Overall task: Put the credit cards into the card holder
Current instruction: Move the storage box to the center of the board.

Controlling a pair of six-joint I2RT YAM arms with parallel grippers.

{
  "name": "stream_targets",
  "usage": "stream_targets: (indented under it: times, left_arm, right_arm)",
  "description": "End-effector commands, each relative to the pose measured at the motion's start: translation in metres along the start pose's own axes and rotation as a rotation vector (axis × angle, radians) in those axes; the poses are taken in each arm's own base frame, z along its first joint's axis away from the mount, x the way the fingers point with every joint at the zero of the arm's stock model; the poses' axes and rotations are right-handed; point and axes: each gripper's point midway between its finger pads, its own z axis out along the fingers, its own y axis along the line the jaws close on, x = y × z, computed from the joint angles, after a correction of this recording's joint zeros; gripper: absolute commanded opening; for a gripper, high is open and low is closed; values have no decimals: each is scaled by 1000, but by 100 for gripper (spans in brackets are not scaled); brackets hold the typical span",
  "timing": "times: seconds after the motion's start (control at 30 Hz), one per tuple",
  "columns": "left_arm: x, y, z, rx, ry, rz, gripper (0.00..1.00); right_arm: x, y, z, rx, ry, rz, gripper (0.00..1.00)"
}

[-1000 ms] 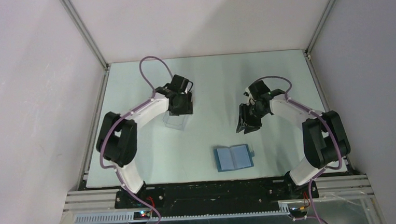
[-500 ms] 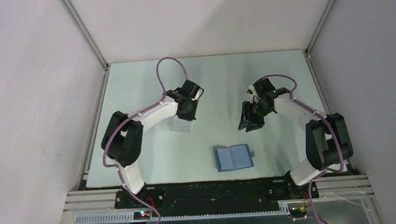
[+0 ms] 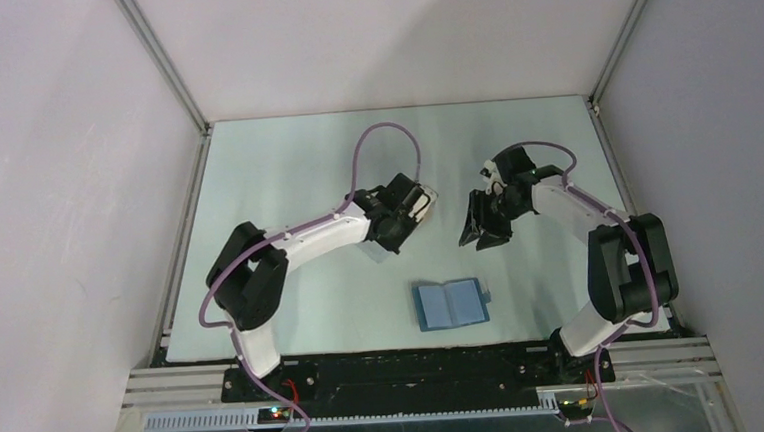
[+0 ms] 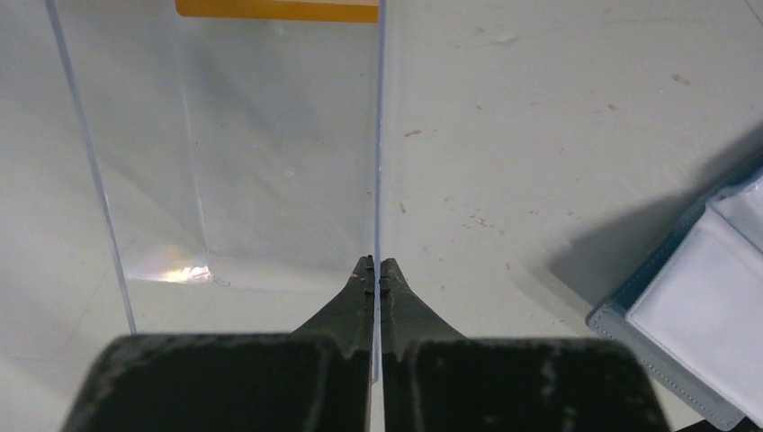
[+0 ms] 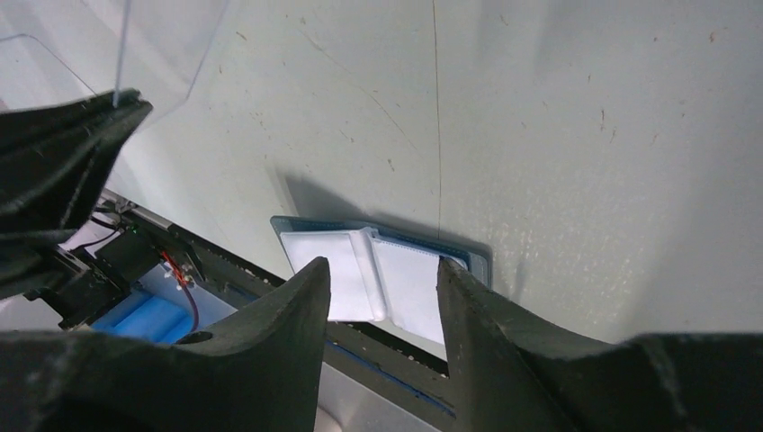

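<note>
The card holder (image 3: 451, 305) lies open like a book near the table's front edge, its two pale panels facing up; it also shows in the left wrist view (image 4: 711, 306) and the right wrist view (image 5: 378, 270). My left gripper (image 3: 410, 209) (image 4: 376, 265) is shut on the thin wall of a clear plastic piece (image 4: 279, 153). An orange credit card (image 4: 277, 9) shows at that piece's far end. My right gripper (image 3: 479, 232) (image 5: 382, 263) hangs open and empty above the table, right of the left gripper and behind the card holder.
The pale green table (image 3: 285, 172) is bounded by metal rails, with walls on three sides. The black base bar (image 3: 417, 366) runs along the near edge. The two grippers hang close together over the table's middle.
My left arm swung right toward the middle, its jaws closing on the clear plastic piece and carrying it along. The right gripper shifted slightly back and opened a little.
</note>
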Motion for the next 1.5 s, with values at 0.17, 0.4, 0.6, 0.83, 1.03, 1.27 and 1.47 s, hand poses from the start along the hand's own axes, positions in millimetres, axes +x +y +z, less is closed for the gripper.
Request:
stream_targets:
  times: [0.17, 0.4, 0.6, 0.83, 1.03, 1.27, 1.47]
  left_arm:
    - [-7, 2, -27, -24, -81, 169, 21]
    - [-18, 3, -58, 6, -249, -50, 73]
    - [-43, -5, -88, 247, -395, -368, 79]
    - [-51, -2, -91, 363, -389, -571, 79]
    - [-33, 16, -74, 343, -328, -735, 71]
    - [-13, 20, -55, 318, -264, -791, 68]
    - [-18, 20, -45, 339, -238, -818, 67]
  right_arm:
    - [-49, 21, -5, -76, -94, -54, 70]
    - [-91, 37, 8, -118, -95, -69, 76]
    - [-117, 47, 44, -100, -15, -82, 74]
    - [-126, 59, 75, -29, 34, -144, 53]
    - [-86, 66, 78, -4, 71, -142, 31]
    - [-35, 87, 75, -34, 99, -134, 34]
    - [-22, 99, 74, -70, 99, -162, 42]
